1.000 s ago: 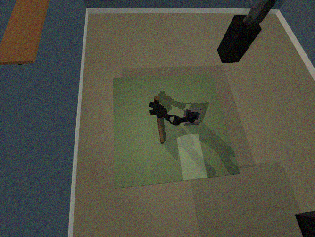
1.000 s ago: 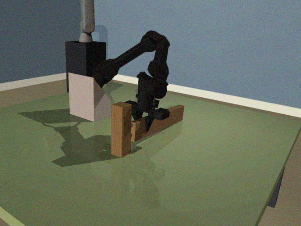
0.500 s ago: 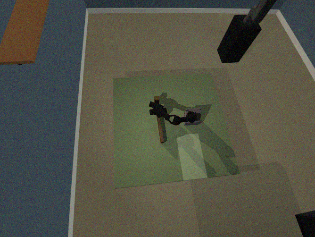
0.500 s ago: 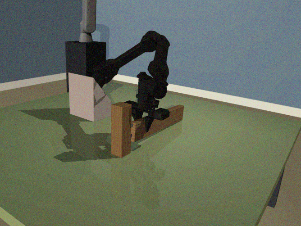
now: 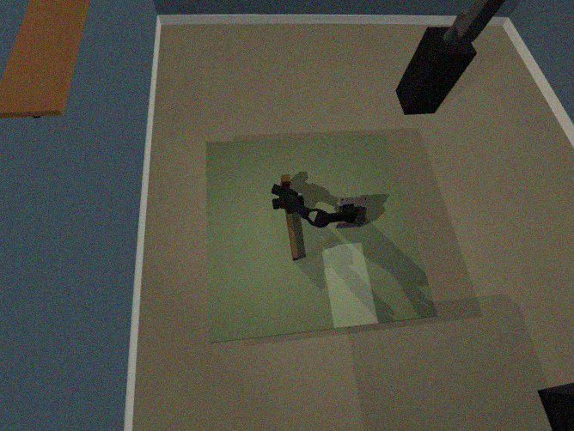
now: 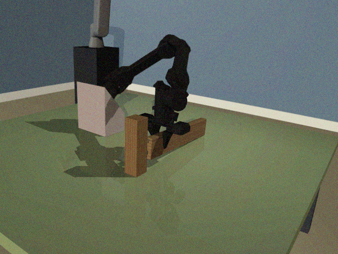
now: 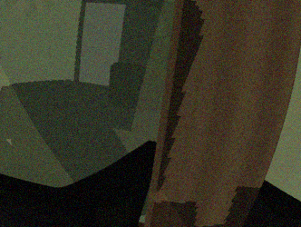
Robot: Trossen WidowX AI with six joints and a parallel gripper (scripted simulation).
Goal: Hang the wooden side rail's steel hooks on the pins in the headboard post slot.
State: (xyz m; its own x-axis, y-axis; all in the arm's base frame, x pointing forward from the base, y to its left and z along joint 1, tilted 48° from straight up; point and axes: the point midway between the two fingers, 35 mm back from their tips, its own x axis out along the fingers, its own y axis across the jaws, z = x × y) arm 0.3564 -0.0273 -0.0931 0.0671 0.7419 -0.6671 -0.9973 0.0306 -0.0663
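The wooden headboard post (image 5: pixel 285 178) (image 6: pixel 135 147) stands upright on the green table (image 5: pixel 246 287) (image 6: pixel 218 196). Its slot faces away from the exterior camera and is hidden. The wooden side rail (image 5: pixel 292 233) (image 6: pixel 188 135) (image 7: pixel 231 91) stands on edge behind the post, its near end close to it. Small dark steel hooks (image 6: pixel 148 140) show in part at that end; I cannot tell whether they sit on the pins. The near end appears slightly above the table, the far end low at the table. My gripper (image 5: pixel 283 198) (image 6: pixel 160 139) (image 7: pixel 182 153) points down, shut on the rail near its hook end.
A pale pink block (image 6: pixel 91 109) under the arm's base stands beside the post and rail. A black pedestal (image 5: pixel 433 74) (image 6: pixel 86 62) with a grey arm stands beyond the table. An orange board (image 5: pixel 44 60) is at the upper left in the top view.
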